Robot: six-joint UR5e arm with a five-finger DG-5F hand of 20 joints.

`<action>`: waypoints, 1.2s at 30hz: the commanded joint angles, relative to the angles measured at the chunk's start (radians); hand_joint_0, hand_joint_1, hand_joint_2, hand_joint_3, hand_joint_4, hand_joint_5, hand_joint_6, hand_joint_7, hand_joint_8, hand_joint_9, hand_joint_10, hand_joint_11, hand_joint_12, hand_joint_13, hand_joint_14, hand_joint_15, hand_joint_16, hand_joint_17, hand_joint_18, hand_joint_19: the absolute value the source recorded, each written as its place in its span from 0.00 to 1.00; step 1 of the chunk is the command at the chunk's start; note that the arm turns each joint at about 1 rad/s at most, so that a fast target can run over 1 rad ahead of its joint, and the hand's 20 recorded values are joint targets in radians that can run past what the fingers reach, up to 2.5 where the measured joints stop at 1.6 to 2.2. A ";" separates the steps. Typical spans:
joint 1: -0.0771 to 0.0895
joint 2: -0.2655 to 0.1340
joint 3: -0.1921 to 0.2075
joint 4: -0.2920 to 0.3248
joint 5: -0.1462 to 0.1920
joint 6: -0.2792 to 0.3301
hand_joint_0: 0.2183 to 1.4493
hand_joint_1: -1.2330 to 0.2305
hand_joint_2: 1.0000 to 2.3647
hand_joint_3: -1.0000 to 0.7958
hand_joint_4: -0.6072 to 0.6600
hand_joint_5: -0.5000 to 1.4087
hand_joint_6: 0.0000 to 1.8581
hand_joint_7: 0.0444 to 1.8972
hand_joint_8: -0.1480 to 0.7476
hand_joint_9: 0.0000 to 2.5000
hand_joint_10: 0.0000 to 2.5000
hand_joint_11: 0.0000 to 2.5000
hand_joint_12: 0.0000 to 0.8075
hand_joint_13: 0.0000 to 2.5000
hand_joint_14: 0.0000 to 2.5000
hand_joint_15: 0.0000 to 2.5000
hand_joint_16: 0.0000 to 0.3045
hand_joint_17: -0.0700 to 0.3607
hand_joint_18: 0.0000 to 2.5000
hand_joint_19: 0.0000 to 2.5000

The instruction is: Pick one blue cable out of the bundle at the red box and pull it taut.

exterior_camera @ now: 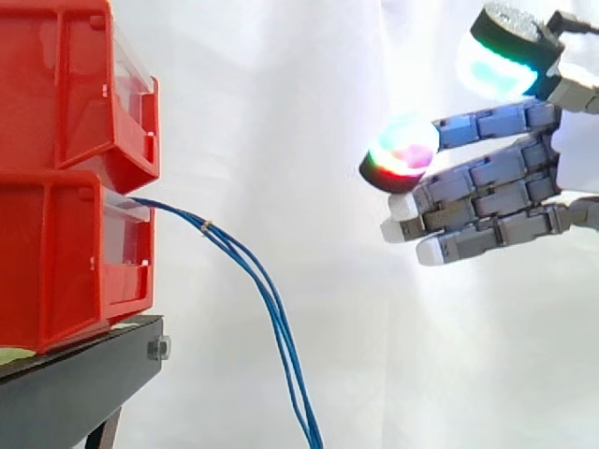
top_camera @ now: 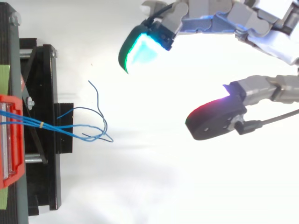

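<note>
Three blue cables [exterior_camera: 272, 301], perhaps, hang from red box [exterior_camera: 65, 253]; hand [exterior_camera: 496, 192] well apart.

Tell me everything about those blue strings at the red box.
Several thin blue cables, bound by a small pale tie near the lower red box they come from. Beyond it they sag slack and hang downward; from above, their loose ends curl apart. Nothing holds them: the open hand is well clear.

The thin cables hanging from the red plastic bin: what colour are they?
Blue; the thin cables show best in side view.
</note>
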 commanded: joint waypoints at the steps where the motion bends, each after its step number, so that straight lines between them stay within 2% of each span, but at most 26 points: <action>1: 0.000 -0.049 0.000 0.060 0.004 0.023 0.27 0.39 0.00 0.28 0.79 0.17 0.27 0.46 0.60 0.26 0.01 0.35 0.52 0.13 0.00 0.02 0.22 0.51 0.15 0.05; 4: 0.003 -0.060 0.002 0.100 0.005 0.012 0.26 0.39 0.00 0.28 0.79 0.17 0.27 0.46 0.60 0.27 0.00 0.39 0.53 0.14 0.00 0.03 0.22 0.51 0.16 0.05; 6: 0.003 -0.062 0.009 0.103 0.005 0.001 0.26 0.39 0.00 0.28 0.79 0.17 0.27 0.46 0.61 0.28 0.00 0.40 0.53 0.14 0.00 0.03 0.22 0.51 0.16 0.05; 7: 0.003 -0.062 0.012 0.102 0.005 0.001 0.26 0.39 0.00 0.28 0.80 0.18 0.27 0.46 0.61 0.30 0.00 0.44 0.53 0.15 0.00 0.04 0.22 0.51 0.16 0.05; 11: 0.001 -0.068 0.017 0.097 0.005 0.004 0.26 0.39 0.00 0.28 0.80 0.18 0.27 0.46 0.61 0.32 0.00 0.50 0.53 0.16 0.00 0.05 0.22 0.51 0.17 0.06; 18: 0.003 -0.068 0.020 0.098 0.035 0.006 0.27 0.39 0.00 0.28 0.80 0.18 0.27 0.46 0.61 0.32 0.00 0.49 0.54 0.17 0.00 0.05 0.22 0.51 0.17 0.06; 23: 0.003 -0.068 0.020 0.100 0.036 -0.011 0.27 0.39 0.00 0.28 0.80 0.18 0.27 0.46 0.62 0.32 0.00 0.49 0.54 0.17 0.00 0.05 0.22 0.51 0.18 0.06; 24: 0.003 -0.098 0.032 0.098 0.036 -0.016 0.27 0.39 0.00 0.28 0.80 0.18 0.27 0.46 0.61 0.32 0.00 0.49 0.54 0.17 0.00 0.05 0.22 0.51 0.18 0.07; 26: 0.003 -0.115 0.052 0.092 0.033 -0.008 0.27 0.39 0.00 0.28 0.80 0.18 0.27 0.46 0.61 0.32 0.00 0.49 0.54 0.17 0.00 0.05 0.22 0.51 0.18 0.07; 27: 0.000 -0.154 0.075 0.097 0.031 0.006 0.27 0.39 0.00 0.28 0.80 0.18 0.27 0.46 0.61 0.32 0.00 0.49 0.54 0.17 0.00 0.05 0.22 0.51 0.18 0.07; 28: -0.002 -0.175 0.111 0.089 0.031 0.024 0.27 0.39 0.00 0.28 0.80 0.18 0.27 0.46 0.61 0.31 0.00 0.48 0.54 0.17 0.00 0.05 0.22 0.51 0.18 0.07; 29: -0.002 -0.187 0.127 0.086 0.030 0.035 0.27 0.39 0.00 0.28 0.80 0.18 0.27 0.46 0.61 0.31 0.00 0.47 0.54 0.17 0.00 0.05 0.22 0.51 0.18 0.07; 30: -0.002 -0.201 0.158 0.071 0.027 0.053 0.27 0.39 0.00 0.28 0.80 0.18 0.27 0.46 0.61 0.31 0.00 0.46 0.54 0.17 0.00 0.05 0.22 0.51 0.18 0.07; 31: -0.002 -0.227 0.209 0.022 0.021 0.073 0.27 0.39 0.00 0.28 0.80 0.18 0.27 0.46 0.61 0.30 0.00 0.45 0.54 0.17 0.00 0.05 0.22 0.51 0.18 0.07; 32: 0.000 -0.232 0.244 -0.027 0.016 0.076 0.27 0.39 0.00 0.28 0.80 0.18 0.27 0.46 0.61 0.30 0.00 0.45 0.54 0.17 0.00 0.05 0.22 0.51 0.18 0.07; 34: 0.003 -0.232 0.256 -0.060 0.013 0.070 0.27 0.39 0.00 0.28 0.80 0.18 0.27 0.46 0.61 0.28 0.00 0.42 0.54 0.17 0.00 0.06 0.21 0.50 0.18 0.07; 36: 0.006 -0.232 0.256 -0.063 0.013 0.067 0.28 0.39 0.00 0.28 0.80 0.18 0.27 0.47 0.61 0.27 0.00 0.40 0.53 0.17 0.00 0.06 0.21 0.50 0.18 0.07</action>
